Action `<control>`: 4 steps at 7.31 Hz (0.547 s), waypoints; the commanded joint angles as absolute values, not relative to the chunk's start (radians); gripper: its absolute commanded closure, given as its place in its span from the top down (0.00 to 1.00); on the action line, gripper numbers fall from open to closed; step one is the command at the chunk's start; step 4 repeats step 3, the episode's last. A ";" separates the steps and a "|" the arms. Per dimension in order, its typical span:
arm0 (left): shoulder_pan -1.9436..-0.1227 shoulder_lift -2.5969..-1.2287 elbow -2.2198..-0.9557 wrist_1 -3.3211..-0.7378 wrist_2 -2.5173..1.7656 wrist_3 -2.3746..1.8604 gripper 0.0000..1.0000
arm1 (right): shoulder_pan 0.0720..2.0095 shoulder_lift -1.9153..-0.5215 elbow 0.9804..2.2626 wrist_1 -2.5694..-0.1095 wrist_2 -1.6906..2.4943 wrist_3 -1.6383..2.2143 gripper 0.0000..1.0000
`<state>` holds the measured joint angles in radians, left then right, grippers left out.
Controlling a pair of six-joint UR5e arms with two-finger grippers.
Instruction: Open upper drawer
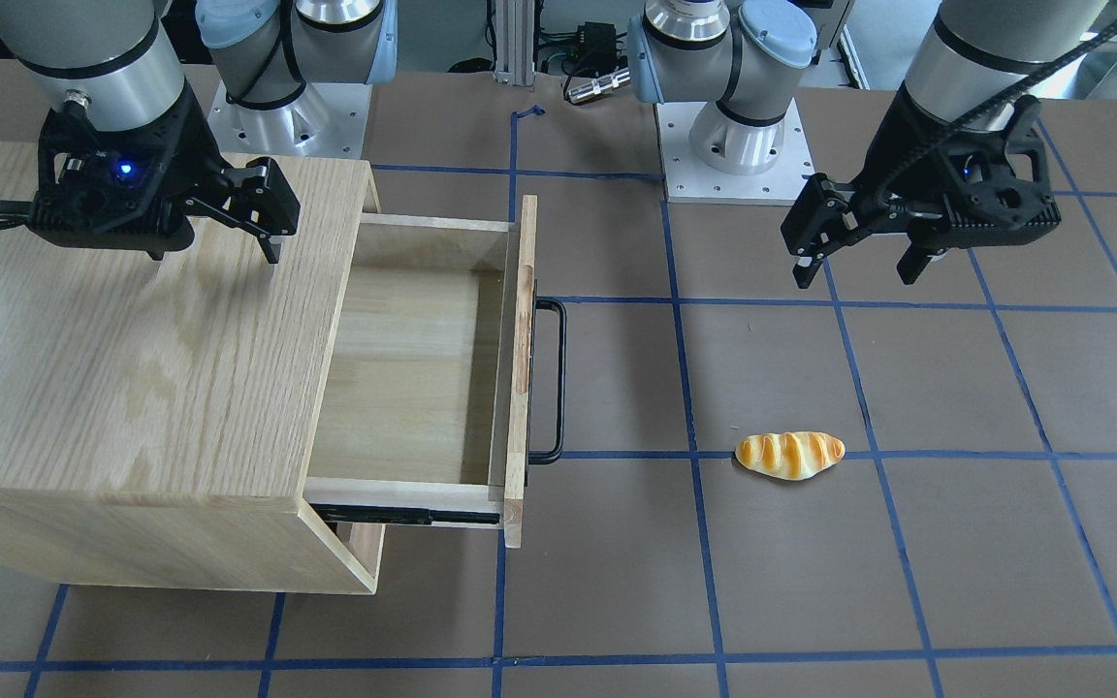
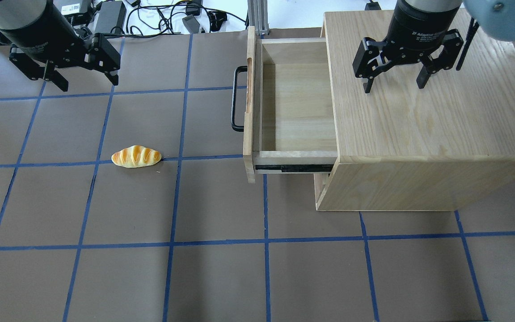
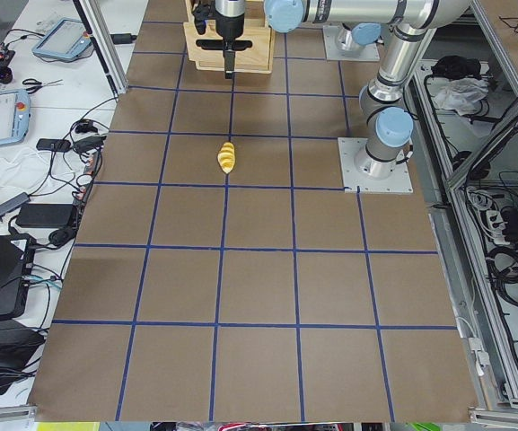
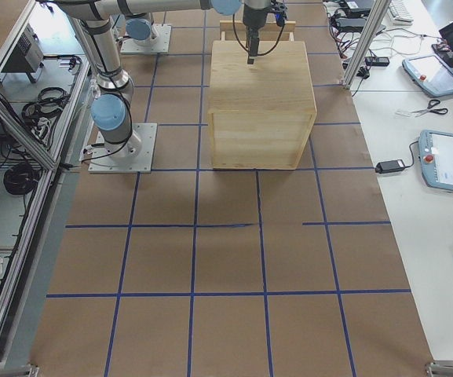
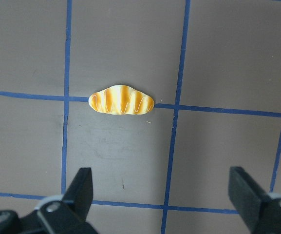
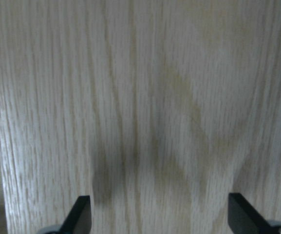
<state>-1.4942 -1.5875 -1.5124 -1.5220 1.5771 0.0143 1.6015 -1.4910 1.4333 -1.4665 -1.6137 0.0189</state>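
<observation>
Right hand (image 2: 394, 87): fingers apart, holding nothing, hovering over the cabinet (image 2: 418, 129) top, back from the drawer opening.
Left hand (image 2: 88, 84): fingers apart, empty, above the bare surface (image 2: 221, 268), well apart from the drawer.
Upper drawer (image 2: 300, 107): stands well out of the cabinet toward my left. The box is empty and the slide rail is exposed along its side.
Handle (image 2: 234, 98): black bar on the front panel, untouched by either hand.
Bread roll (image 2: 136, 156): on the surface between my left hand and the drawer front, near neither.
Progress: I judge the opening done, or nearly.
Doing it well: if more travel is wanted, I take the bar at mid-length and pull straight along the rail, so the box doesn't rack or the cabinet drag.
</observation>
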 commanded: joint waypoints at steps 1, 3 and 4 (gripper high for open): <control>-1.519 -1.568 -1.542 -1.516 1.580 0.017 1.00 | 1.601 -1.491 1.433 -1.466 -1.614 0.020 1.00; -1.520 -1.566 -1.549 -1.511 1.578 0.015 1.00 | 1.601 -1.491 1.433 -1.466 -1.614 0.018 1.00; -1.520 -1.566 -1.549 -1.511 1.578 0.015 1.00 | 1.601 -1.491 1.433 -1.466 -1.614 0.018 1.00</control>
